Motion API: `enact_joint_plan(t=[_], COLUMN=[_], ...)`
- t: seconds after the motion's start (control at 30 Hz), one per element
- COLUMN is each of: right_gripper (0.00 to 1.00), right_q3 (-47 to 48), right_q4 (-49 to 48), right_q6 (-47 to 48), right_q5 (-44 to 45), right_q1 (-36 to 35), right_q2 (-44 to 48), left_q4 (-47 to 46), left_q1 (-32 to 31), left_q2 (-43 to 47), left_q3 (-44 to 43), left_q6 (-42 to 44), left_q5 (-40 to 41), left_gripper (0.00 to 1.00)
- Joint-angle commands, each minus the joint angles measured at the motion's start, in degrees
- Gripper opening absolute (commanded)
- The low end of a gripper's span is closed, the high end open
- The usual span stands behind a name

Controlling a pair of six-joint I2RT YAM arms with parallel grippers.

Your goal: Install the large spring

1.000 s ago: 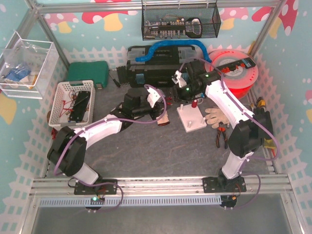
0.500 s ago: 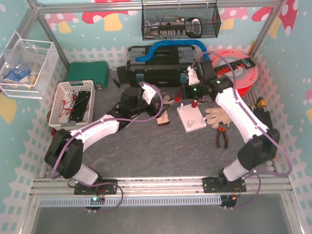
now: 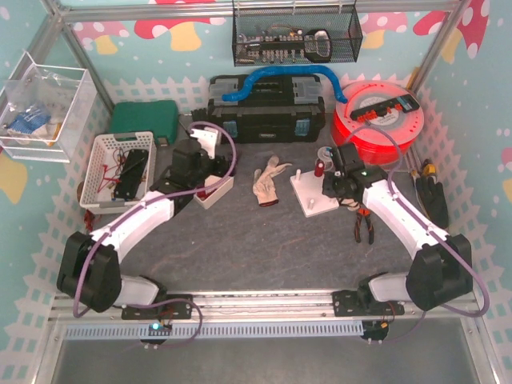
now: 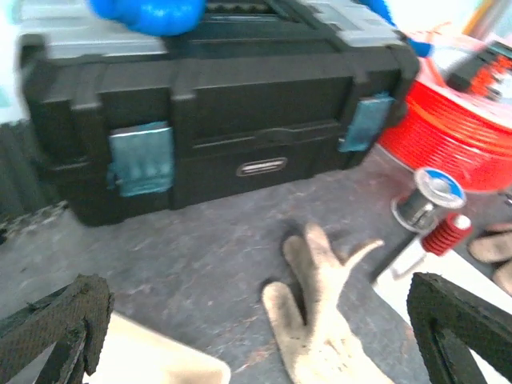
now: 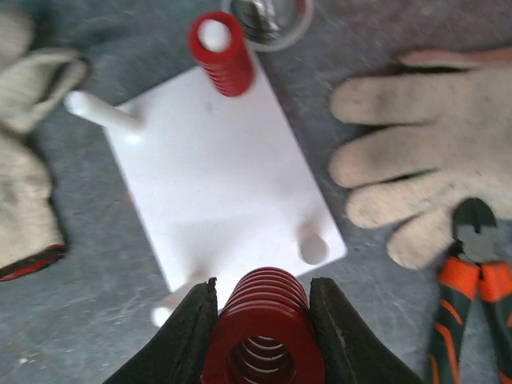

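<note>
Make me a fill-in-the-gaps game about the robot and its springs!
The right gripper is shut on the large spring, which is coloured ____. The pliers beside the glove have ____ handles. The left gripper has its jaws wide ____.
Missing words: red, orange, open.

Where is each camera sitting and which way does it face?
Top external: above and behind, looking down at the table; left arm, right arm show.
Left wrist: low, facing the black toolbox and a glove; open left pincer shows.
Right wrist: over the white peg plate; right pincer grips the large spring.
Shared: both wrists see the small red spring.
</note>
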State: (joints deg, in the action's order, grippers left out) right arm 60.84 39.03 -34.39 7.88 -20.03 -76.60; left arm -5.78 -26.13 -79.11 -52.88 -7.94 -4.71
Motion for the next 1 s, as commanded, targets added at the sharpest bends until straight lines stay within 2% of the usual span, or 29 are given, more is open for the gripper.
enact_joint_plan(t=[0.0, 0.23, 0.53, 0.97], right_gripper=[0.00, 0.00, 0.00, 0.00], right_q3=[-2.5, -4.5, -4.1, -7.7], right_q4=[-5.3, -8.6, -6.2, -9.8], right_q6=[-2.7, -2.7, -2.7, -3.4], right_q5=[3.2, 3.0, 4.7, 3.4], right_q1=[1.9, 3.3, 3.9, 4.0], right_q2=[2.8, 2.6, 0.2, -1.6], left_q4=[6.1, 8.9, 10.3, 11.9], left_q1=[4.0, 7.4, 7.5, 7.7], left_q2=[1.3, 1.0, -0.5, -2.7], left_q3=[-1.0, -1.8, -2.6, -4.2], left_q6=[-6.8, -12.5, -12.2, -11.1], left_q5=[4.1, 2.0, 5.3, 5.7], left_gripper=[0.99, 0.99, 0.99, 0.99])
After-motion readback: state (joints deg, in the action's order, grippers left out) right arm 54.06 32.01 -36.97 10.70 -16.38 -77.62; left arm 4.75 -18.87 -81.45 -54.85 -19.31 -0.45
